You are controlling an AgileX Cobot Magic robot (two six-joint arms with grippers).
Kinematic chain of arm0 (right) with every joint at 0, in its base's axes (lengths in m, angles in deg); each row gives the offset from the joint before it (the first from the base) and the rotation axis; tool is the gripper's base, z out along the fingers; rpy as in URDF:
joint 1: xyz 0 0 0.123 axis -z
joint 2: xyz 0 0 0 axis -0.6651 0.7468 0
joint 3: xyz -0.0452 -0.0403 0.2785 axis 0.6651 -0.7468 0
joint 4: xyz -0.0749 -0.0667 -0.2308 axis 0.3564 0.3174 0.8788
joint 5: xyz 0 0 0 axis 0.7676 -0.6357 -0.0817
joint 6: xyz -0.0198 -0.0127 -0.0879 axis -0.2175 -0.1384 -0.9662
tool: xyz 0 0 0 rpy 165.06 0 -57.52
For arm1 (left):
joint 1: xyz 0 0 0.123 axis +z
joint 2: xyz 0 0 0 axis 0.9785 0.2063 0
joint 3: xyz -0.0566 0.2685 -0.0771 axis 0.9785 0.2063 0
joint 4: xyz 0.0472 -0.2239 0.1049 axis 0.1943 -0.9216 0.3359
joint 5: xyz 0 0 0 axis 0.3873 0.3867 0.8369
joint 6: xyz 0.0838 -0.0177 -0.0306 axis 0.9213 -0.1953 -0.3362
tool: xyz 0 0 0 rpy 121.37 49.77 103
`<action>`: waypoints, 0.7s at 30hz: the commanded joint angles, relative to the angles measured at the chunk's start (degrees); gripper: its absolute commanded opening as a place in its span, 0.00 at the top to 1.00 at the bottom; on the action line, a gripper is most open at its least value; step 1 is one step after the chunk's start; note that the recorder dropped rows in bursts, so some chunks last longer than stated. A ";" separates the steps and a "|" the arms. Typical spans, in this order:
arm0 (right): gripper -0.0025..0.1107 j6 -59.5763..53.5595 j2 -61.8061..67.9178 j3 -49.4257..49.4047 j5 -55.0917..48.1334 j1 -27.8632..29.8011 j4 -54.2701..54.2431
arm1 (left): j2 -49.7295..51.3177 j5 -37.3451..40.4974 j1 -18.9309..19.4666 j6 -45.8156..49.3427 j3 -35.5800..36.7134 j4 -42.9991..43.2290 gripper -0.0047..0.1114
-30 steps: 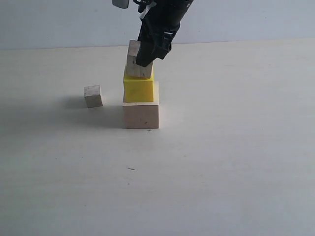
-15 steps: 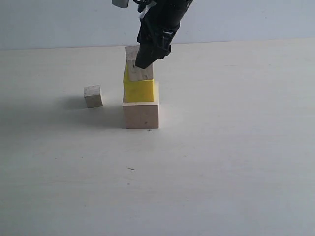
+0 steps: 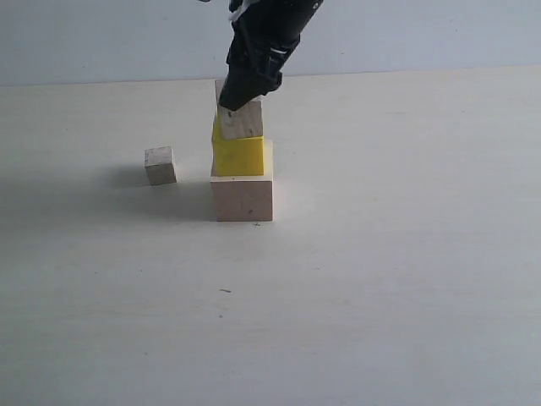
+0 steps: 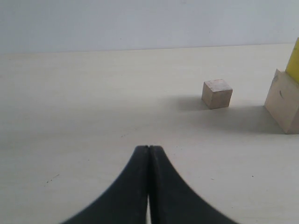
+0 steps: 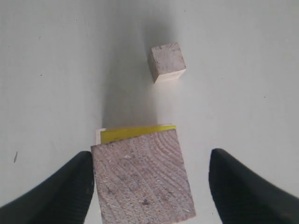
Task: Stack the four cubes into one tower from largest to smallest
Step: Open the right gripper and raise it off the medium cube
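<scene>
Item 1, right gripper [image 3: 240, 95]: since a second ago it has lifted a little and shifted left in the exterior view. I see its jaws spread wide with nothing held. In the right wrist view one finger [image 5: 65, 191] sits just beside the cube below, the other finger [image 5: 243, 186] well apart from it

Item 2, medium pale wood cube [image 3: 242, 124]: a second ago it was higher and in the gripper's hold. Now it rests on the yellow cube [image 3: 237, 157], turned slightly askew, with a yellow strip showing past one edge in the right wrist view. The gripper's dark body hides its upper part in the exterior view

Item 3, large pale wood cube [image 3: 243, 198]: on the bench [image 3: 380, 279], carrying the yellow cube, unchanged

Item 4, tiny pale wood cube [image 3: 160, 165]: alone on the bench to the left of the three-high tower, apart from it, unmoved

Item 5, left gripper [image 4: 148, 151]: jaws pressed together, empty, well above bare bench. I see the tiny cube and the edge of the tower beyond it

Item 6, pale blue wall [image 3: 101, 42]: behind the bench
</scene>
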 commanded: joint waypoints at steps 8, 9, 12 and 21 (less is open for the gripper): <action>0.39 0.21 -0.33 0.48 0.20 0.17 -2.25 | -0.32 -0.44 -0.37 -0.02 0.19 -0.44 0.96; 0.39 0.21 -0.33 0.48 0.15 0.17 -2.25 | -0.32 -0.44 -0.37 -0.02 0.19 -0.44 0.96; 0.39 0.21 -0.33 0.48 -0.96 0.17 -2.25 | -0.32 -0.44 -0.37 -0.02 0.19 -0.44 0.96; 0.40 0.08 -0.21 0.24 -1.91 0.17 -2.36 | -0.32 -0.44 -0.37 -0.02 0.19 -0.44 0.96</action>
